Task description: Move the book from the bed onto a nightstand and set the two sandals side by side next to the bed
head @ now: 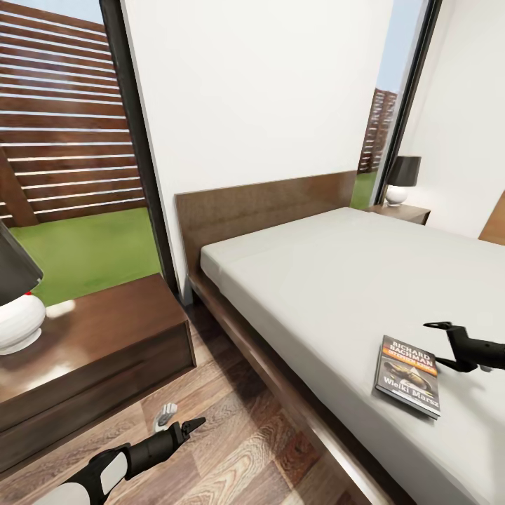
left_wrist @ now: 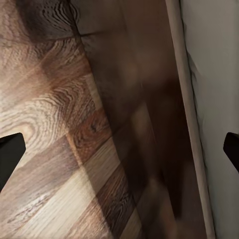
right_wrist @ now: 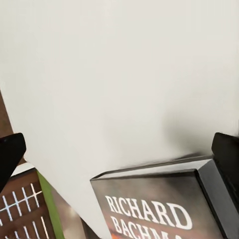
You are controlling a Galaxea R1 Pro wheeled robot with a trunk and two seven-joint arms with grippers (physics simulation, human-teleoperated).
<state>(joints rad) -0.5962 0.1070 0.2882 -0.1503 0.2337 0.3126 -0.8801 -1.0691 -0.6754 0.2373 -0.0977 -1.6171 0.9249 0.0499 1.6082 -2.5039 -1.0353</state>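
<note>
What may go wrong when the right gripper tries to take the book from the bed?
1. The book lies flat on the bed, so the open right gripper beside it may push it along the smooth cover instead of gripping it.
2. The near nightstand already carries a lamp; placing the book there could knock it.

Daylight is coming in bright and even through the window (head: 77,161), washing out the wall (head: 259,91) and mattress (head: 337,280). The near nightstand (head: 105,337) top is throwing back a glossy glare patch. A soft shadow is sitting under the book (head: 409,374). Everything's looking a bit soft and low-res, and the bed frame (left_wrist: 149,124) is smearing into blur in the left wrist view.
</note>
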